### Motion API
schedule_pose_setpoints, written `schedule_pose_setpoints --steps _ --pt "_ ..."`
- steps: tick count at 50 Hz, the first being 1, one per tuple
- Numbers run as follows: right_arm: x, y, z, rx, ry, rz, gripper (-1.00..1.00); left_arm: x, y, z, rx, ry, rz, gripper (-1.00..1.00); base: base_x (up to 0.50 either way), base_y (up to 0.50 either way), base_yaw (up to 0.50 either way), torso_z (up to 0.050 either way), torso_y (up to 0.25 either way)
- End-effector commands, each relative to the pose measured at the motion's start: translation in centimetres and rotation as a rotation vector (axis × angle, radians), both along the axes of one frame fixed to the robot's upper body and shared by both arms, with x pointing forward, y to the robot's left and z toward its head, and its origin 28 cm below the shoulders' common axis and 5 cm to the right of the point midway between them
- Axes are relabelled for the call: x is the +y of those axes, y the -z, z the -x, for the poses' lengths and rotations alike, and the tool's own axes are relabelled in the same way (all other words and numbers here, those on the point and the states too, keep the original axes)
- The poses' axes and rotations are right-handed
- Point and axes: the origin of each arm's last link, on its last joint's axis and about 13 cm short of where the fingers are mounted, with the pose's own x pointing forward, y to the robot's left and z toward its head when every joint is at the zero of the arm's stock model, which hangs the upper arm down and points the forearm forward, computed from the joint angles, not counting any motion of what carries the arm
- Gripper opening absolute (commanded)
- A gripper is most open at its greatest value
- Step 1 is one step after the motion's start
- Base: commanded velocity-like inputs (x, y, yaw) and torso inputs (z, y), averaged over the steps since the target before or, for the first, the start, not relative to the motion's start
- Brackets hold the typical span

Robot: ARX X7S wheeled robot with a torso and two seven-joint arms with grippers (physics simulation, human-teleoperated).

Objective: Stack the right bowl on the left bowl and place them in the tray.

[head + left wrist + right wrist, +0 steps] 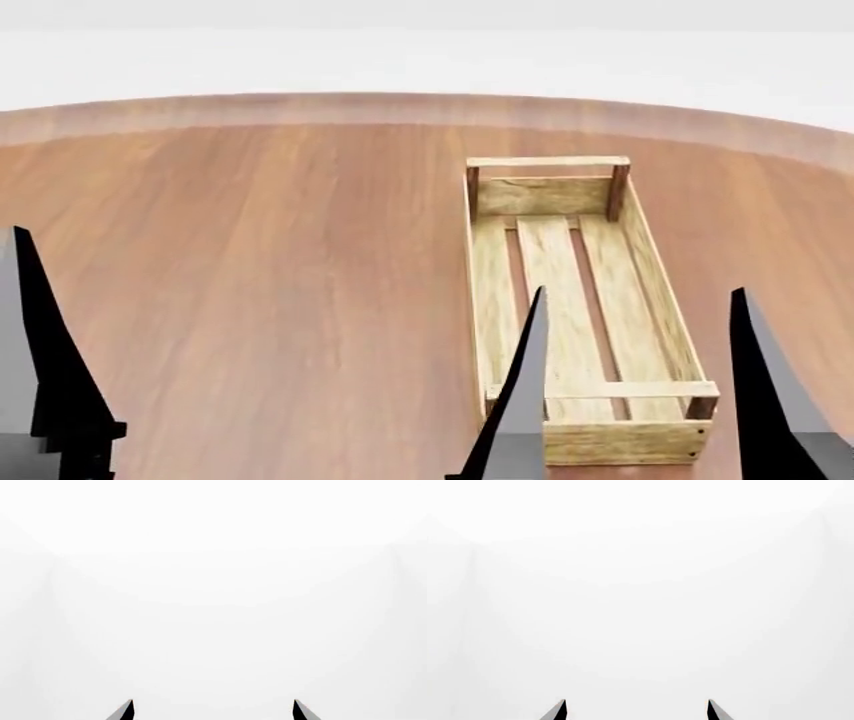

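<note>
The tray [582,305], a long light-wood crate with a three-slat floor and dark corner posts, lies empty on the table right of centre in the head view. No bowl shows in any view. My right gripper [638,292] is raised close to the head camera with its two dark fingers spread wide in front of the tray's near end. Its wrist view shows open jaws [636,701] against plain white. Of my left gripper only one finger [40,360] shows at the left edge. Its wrist view shows open, empty jaws [213,701] against white.
The round brown wooden table [267,280] fills the head view, and its far edge [400,105] curves across the top. Beyond it is plain white background.
</note>
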Motion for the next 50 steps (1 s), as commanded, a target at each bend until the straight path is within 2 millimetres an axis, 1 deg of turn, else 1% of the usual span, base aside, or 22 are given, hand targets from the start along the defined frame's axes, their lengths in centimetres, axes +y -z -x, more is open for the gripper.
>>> schedule_pose_setpoints --steps 1,29,32,34,36,38,39,41,44,50 --pt "-0.18 -0.01 -0.07 -0.008 0.014 0.008 1.0 0.18 -0.04 -0.08 -0.015 -0.011 0.001 1.0 0.5 0.0 0.0 0.0 0.0" --pt "-0.14 -0.08 -0.11 -0.01 0.011 0.012 1.0 0.05 -0.08 -0.09 -0.013 -0.002 -0.004 1.0 0.5 0.01 0.0 0.0 0.001" --pt "-0.1 -0.02 -0.03 -0.031 0.007 0.023 1.0 0.04 -0.05 -0.09 -0.012 -0.001 -0.005 1.0 0.5 0.02 0.0 0.0 0.0" --pt "-0.08 0.08 0.01 -0.045 -0.011 0.018 1.0 0.02 0.01 -0.1 -0.011 -0.001 -0.005 1.0 0.01 0.0 0.0 0.0 0.0" --pt "-0.18 0.0 0.49 -0.123 0.013 0.027 1.0 0.02 0.1 -0.1 -0.008 -0.001 -0.005 1.0 0.0 0.0 0.0 0.0 0.0" --pt "-0.08 0.09 0.54 -0.09 -0.037 0.015 1.0 0.04 0.13 -0.1 -0.008 -0.001 -0.005 1.0 0.0 0.0 0.0 0.0 0.0" --pt "-0.06 0.15 0.54 -0.093 -0.026 0.03 1.0 0.06 0.13 -0.09 -0.007 -0.002 -0.004 1.0 0.0 0.0 0.0 0.0 0.0" --pt "-0.1 0.15 0.54 -0.084 -0.041 -0.003 1.0 0.06 0.16 -0.08 -0.007 -0.002 -0.004 1.0 0.0 0.0 0.0 0.0 0.0" --pt "-0.16 0.07 0.58 -0.085 -0.042 -0.004 1.0 0.05 0.15 -0.07 -0.006 -0.002 -0.005 1.0 0.0 0.0 0.0 0.0 0.0" --pt "-0.2 0.11 0.59 -0.086 -0.047 -0.017 1.0 0.06 0.27 -0.11 -0.004 -0.002 -0.004 1.0 0.02 -0.48 0.0 0.0 0.0"
